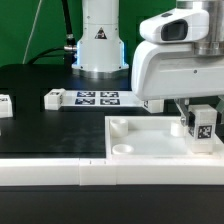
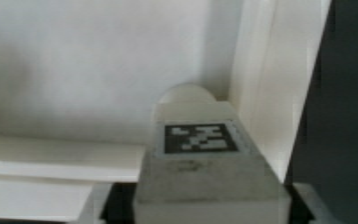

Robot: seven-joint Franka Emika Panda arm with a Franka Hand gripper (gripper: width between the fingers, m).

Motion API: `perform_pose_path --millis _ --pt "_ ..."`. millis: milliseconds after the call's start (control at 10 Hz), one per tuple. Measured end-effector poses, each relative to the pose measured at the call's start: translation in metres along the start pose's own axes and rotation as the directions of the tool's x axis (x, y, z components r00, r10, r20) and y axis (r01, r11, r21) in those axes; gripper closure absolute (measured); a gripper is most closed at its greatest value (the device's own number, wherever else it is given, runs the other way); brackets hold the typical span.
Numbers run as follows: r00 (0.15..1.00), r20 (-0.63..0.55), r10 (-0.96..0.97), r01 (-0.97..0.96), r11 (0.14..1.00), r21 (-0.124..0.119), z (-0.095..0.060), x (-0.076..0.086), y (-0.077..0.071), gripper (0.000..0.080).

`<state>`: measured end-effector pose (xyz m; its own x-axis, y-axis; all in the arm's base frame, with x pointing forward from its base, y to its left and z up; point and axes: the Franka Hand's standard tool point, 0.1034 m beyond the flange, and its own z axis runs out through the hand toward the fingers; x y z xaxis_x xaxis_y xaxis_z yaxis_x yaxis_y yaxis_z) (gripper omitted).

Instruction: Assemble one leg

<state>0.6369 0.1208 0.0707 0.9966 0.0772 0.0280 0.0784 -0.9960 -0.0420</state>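
My gripper (image 1: 203, 112) is shut on the leg (image 1: 203, 127), a small white post with a black-and-white tag on its face. It holds the leg upright at the corner of the white tabletop (image 1: 150, 142) on the exterior view's right. The leg's lower end is at the tabletop's surface; I cannot tell whether it sits in a socket. In the wrist view the leg (image 2: 202, 150) fills the gap between the dark fingers (image 2: 123, 200) of my gripper (image 2: 206, 205), tag towards the camera, with the tabletop (image 2: 87, 70) behind it.
The marker board (image 1: 97, 98) lies on the black table in front of the arm's base. Another small white tagged part (image 1: 54, 98) stands beside it, and one more (image 1: 5, 105) at the exterior view's left edge. A round socket (image 1: 121, 126) shows in the tabletop's near-left corner.
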Motion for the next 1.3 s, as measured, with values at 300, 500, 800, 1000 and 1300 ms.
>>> perform_pose_path --millis 300,500,800,1000,1300 --pt "0.946 0.004 0.325 -0.325 0.946 0.013 0.0003 0.0001 0.0014 0.0511" --pt "0.841 0.009 0.540 -0.540 0.841 0.027 0.0009 0.0004 0.0033 0.0511" --pt "0.623 0.014 0.782 -0.782 0.623 0.021 0.0010 0.0002 0.0040 0.0509" --pt "0.401 0.022 0.916 -0.916 0.401 0.021 0.0011 -0.0004 0.0048 0.0509" --pt "0.097 0.028 0.995 -0.995 0.096 0.015 0.0015 -0.0014 0.0039 0.0509"
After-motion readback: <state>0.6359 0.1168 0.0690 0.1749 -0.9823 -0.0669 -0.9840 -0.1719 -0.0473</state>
